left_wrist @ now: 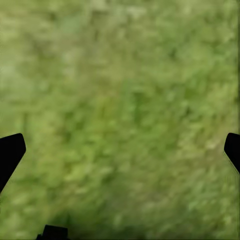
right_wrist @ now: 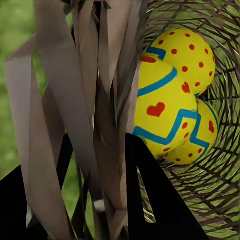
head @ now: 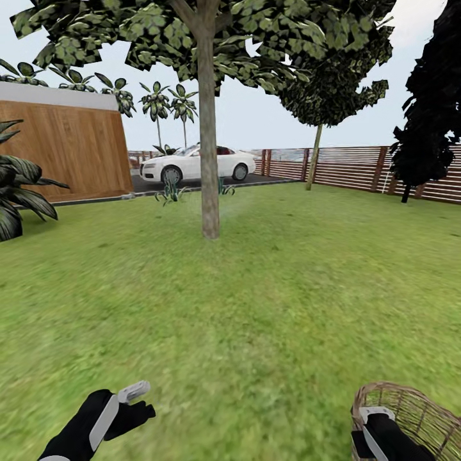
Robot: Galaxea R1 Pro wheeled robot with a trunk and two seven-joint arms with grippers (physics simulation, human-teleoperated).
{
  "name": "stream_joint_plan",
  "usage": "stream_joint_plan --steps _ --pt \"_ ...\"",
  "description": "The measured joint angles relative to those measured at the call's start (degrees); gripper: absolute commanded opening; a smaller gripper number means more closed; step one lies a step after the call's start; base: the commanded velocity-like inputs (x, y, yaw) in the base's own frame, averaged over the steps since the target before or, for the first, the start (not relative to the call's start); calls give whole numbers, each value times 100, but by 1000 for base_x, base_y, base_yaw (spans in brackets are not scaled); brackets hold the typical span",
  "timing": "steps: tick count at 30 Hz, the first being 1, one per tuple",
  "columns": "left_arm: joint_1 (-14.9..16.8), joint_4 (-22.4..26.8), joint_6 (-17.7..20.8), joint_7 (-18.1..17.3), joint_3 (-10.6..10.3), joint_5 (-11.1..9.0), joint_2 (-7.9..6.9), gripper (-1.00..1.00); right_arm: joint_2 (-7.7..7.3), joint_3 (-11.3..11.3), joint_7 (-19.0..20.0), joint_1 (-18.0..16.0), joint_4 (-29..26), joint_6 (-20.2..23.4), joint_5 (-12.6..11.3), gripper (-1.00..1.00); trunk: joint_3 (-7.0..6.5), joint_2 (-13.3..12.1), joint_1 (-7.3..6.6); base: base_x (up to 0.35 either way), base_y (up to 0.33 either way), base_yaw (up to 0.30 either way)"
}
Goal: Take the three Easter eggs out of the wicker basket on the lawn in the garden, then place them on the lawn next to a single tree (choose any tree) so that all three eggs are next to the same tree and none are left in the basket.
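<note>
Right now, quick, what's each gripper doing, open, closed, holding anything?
Left gripper: open, nothing between its fingers, grass below.
Right gripper: shut on the wicker basket rim, three eggs inside.

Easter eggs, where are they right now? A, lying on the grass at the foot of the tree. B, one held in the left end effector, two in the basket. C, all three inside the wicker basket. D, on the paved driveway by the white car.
C: the right wrist view shows the three Easter eggs bunched together inside the wicker basket, whose woven wall curves around them.
</note>
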State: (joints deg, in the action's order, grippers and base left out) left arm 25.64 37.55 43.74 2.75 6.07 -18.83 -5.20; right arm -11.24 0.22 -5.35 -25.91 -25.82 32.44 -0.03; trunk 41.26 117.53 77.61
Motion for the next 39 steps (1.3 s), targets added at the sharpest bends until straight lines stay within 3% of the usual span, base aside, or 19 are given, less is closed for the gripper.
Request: stream_joint_plan --steps 39 --pt "0 0 1 -2 9 0 -7 100 13 0 -10 0 1 -1 21 -100 0 0 -3 331 0 0"
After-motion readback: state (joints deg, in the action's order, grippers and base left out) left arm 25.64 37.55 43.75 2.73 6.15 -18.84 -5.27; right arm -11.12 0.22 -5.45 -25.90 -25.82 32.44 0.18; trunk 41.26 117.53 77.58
